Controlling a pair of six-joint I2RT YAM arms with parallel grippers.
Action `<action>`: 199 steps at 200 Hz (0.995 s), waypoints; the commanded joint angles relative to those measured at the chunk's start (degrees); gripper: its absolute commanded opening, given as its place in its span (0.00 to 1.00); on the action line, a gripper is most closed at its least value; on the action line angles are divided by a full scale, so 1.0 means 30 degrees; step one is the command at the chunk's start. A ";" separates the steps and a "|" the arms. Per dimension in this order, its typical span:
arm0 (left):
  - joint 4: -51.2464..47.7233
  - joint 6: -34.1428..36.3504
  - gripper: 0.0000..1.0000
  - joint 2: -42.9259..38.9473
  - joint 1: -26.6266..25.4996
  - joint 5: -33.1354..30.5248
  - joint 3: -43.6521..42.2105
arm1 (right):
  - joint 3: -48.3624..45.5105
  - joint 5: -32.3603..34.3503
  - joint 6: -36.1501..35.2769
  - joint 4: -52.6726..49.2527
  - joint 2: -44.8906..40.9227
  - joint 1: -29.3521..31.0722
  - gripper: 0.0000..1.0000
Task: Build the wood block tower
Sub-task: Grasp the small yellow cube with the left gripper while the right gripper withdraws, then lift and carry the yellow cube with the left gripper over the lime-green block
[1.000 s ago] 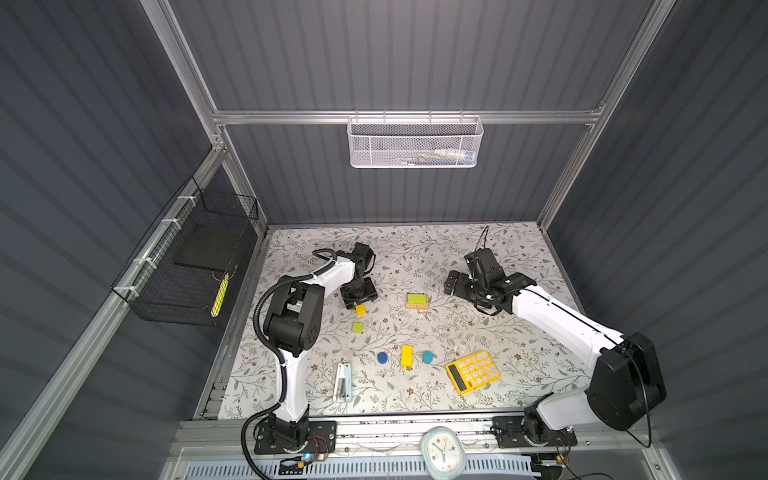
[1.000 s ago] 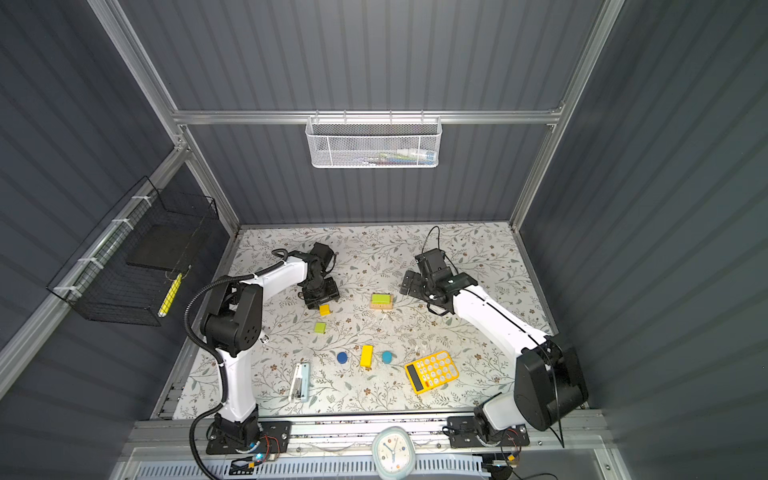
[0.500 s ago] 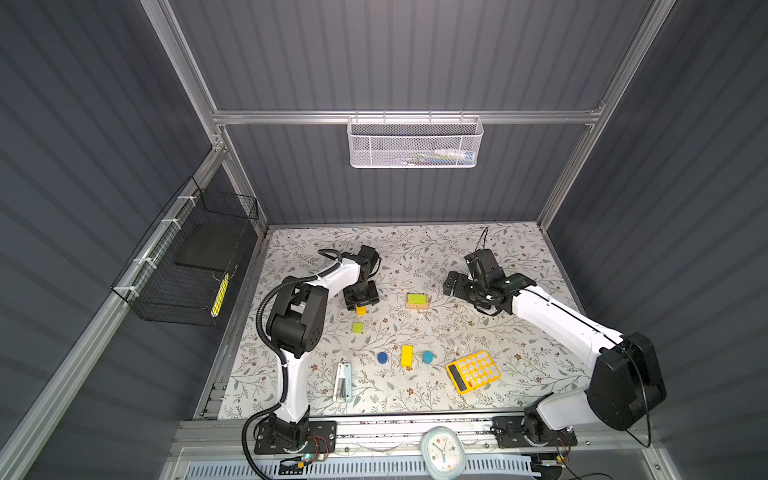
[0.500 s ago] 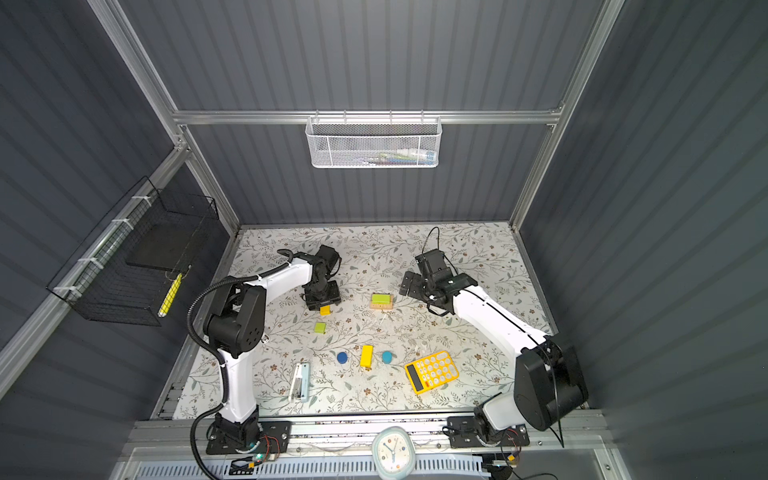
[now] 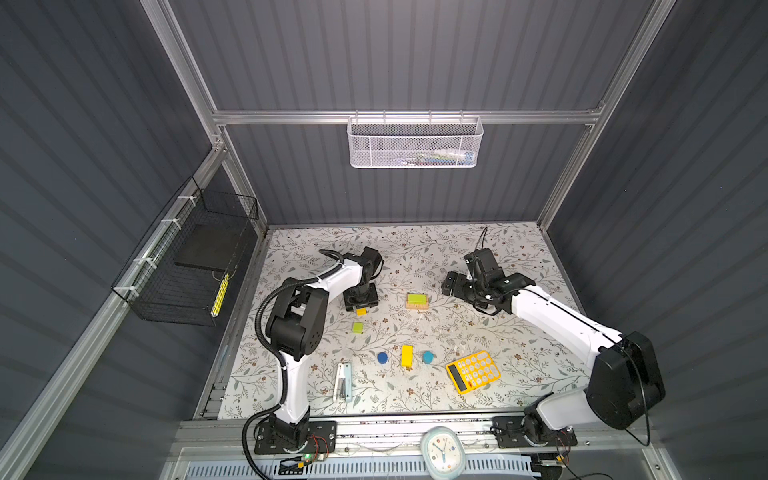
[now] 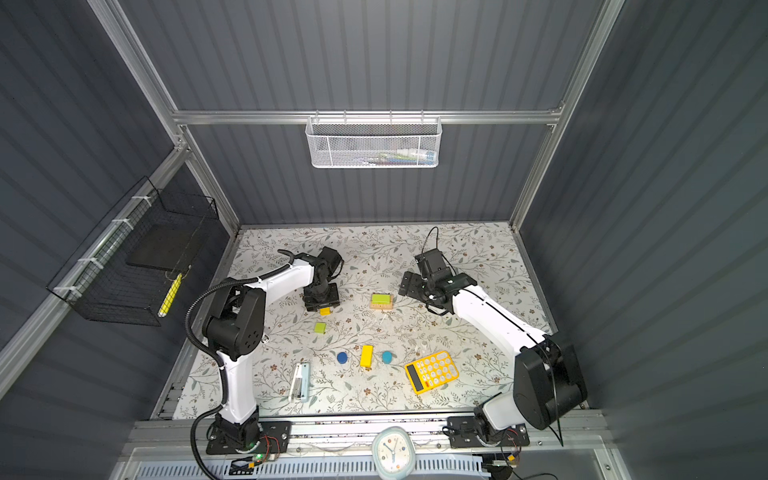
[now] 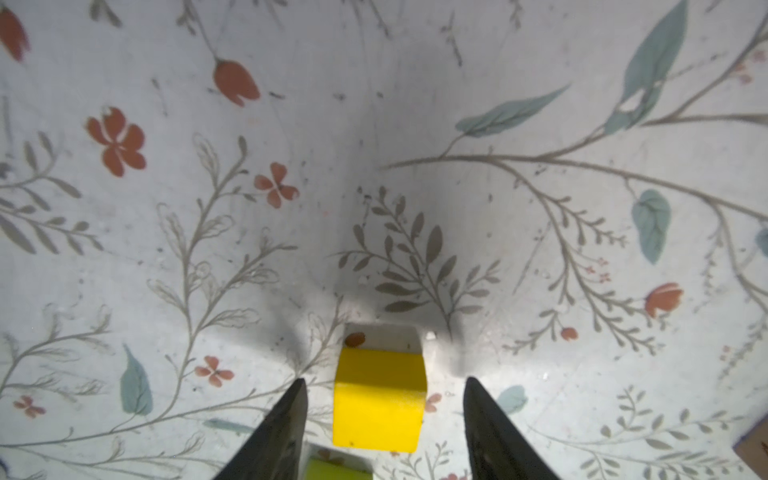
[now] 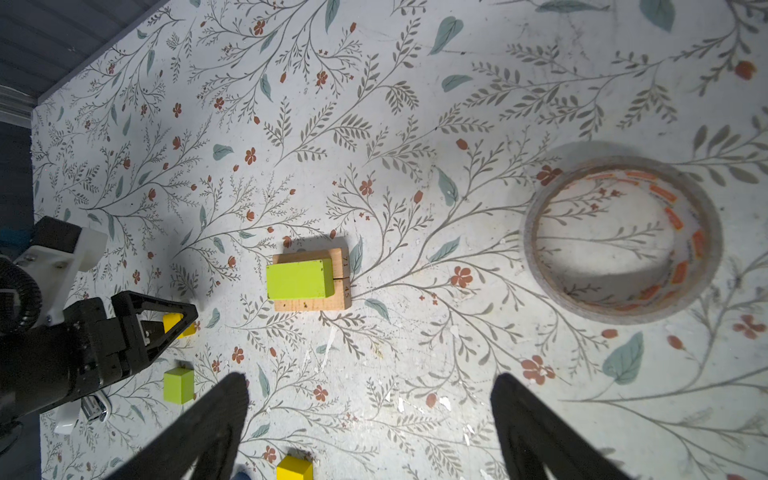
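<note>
Beneath left claw (image 5: 360, 306), cube (image 5: 361, 311) (half hidden)

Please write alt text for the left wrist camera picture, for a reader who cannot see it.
A yellow cube sits on the floral table between the left gripper's two dark open fingers, touching neither. Part of a lime-green block shows nearby.

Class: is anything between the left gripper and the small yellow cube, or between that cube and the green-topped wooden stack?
Nothing visible. The left gripper, jaws open, flanks the yellow cube with bare table in the gaps. Open table separates it from the stack; the lime cube sits aside.
</note>
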 commanded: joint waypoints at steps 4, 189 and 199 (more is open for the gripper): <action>-0.0519 0.0129 0.57 -0.0738 -0.0131 -0.0178 -0.0235 | 0.0034 -0.0170 0.0067 0.0169 -0.0149 -0.0065 0.92; 0.0217 -0.0146 0.38 -0.0765 -0.0160 0.0154 -0.1091 | -0.0583 -0.0069 0.0338 0.0354 -0.0711 -0.0048 0.89; 0.0245 -0.0178 0.38 -0.0758 -0.0160 0.0124 -0.1105 | -0.0602 -0.0059 0.0360 0.0354 -0.0686 -0.0072 0.89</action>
